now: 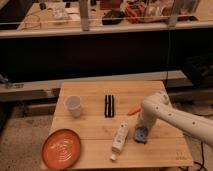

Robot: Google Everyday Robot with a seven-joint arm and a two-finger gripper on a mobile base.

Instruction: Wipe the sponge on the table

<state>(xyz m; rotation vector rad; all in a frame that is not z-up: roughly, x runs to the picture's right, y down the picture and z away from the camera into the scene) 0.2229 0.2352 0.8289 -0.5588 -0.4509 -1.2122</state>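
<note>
A small blue sponge (140, 135) with a darker middle lies on the light wooden table (95, 125), right of centre near the front. My white arm reaches in from the right and bends down over it. The gripper (142, 128) sits directly on top of the sponge's far edge, mostly hidden behind the arm's wrist.
A white bottle (120, 137) lies just left of the sponge. A black bar-shaped object (108, 105) lies mid-table, an orange carrot-like piece (133, 110) beside the arm, a white cup (73, 105) at left, an orange plate (61, 148) front left. A cluttered bench (115, 17) runs behind.
</note>
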